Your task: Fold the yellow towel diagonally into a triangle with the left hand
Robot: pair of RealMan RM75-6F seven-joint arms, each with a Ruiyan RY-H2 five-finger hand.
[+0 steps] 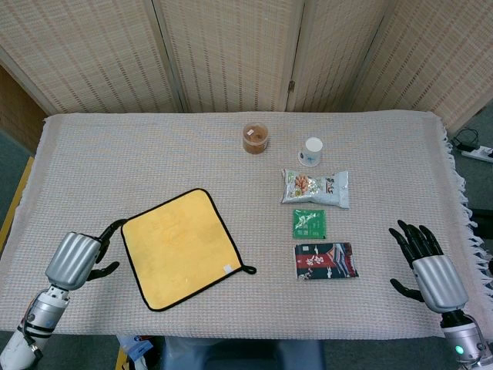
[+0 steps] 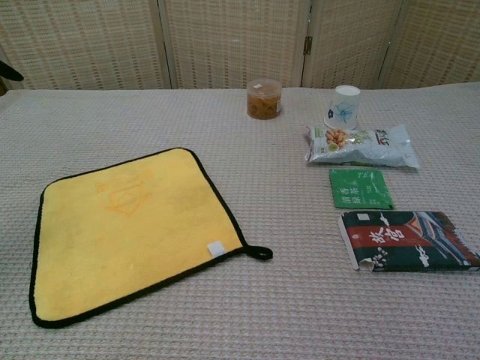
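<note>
The yellow towel (image 1: 181, 247) with black trim lies flat and unfolded on the woven tablecloth, left of centre; the chest view shows the towel (image 2: 127, 232) with its hanging loop at the right corner. My left hand (image 1: 77, 260) hovers just left of the towel's left corner, its dark fingers (image 1: 110, 229) partly closed and reaching to that corner's edge with nothing held. In the chest view only a dark fingertip (image 2: 9, 71) shows at the left edge. My right hand (image 1: 430, 270) stays open near the table's front right, away from everything.
A brown jar (image 1: 255, 138) and a paper cup (image 1: 312, 151) stand at the back. A snack bag (image 1: 315, 188), a green tea packet (image 1: 309, 223) and a dark packet (image 1: 326, 260) lie right of the towel. A wicker screen closes the far side.
</note>
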